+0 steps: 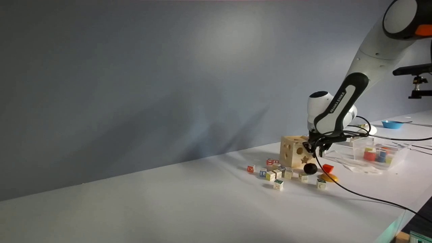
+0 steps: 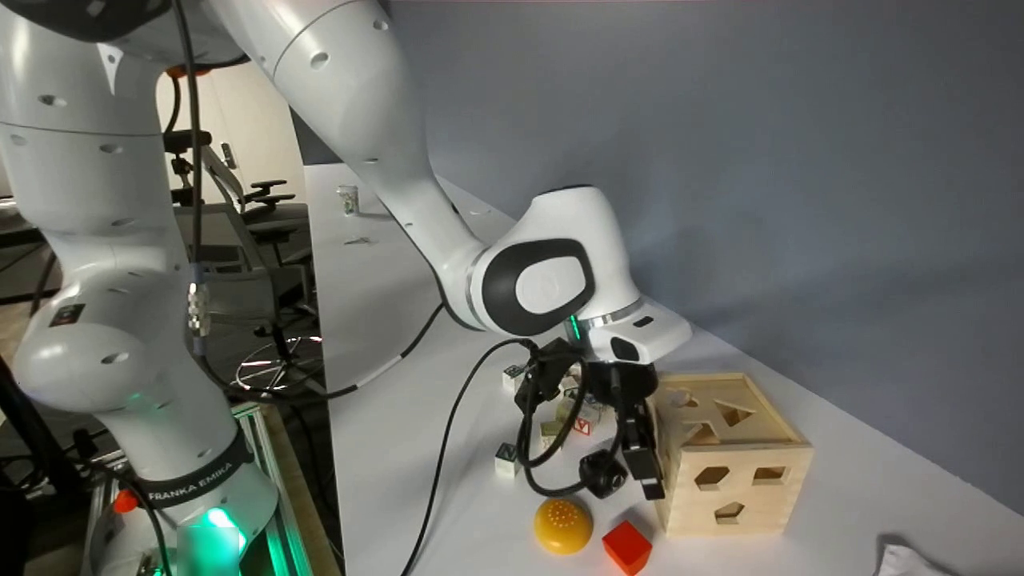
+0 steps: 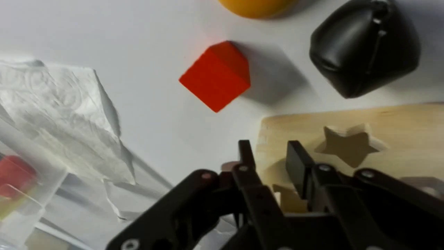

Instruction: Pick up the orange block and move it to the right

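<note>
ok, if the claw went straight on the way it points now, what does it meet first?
Probably the white tabletop, right beside the wooden cube. But the claw partly covers the cube in the wrist view, so it may touch that first; depth is unclear.

White arm (image 2: 364, 116), black pincer (image 3: 267, 146)

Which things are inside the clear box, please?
In an exterior view, a red piece, something blue and something yellow show inside the clear box; what lies beneath or directly behind them is covered.
</note>
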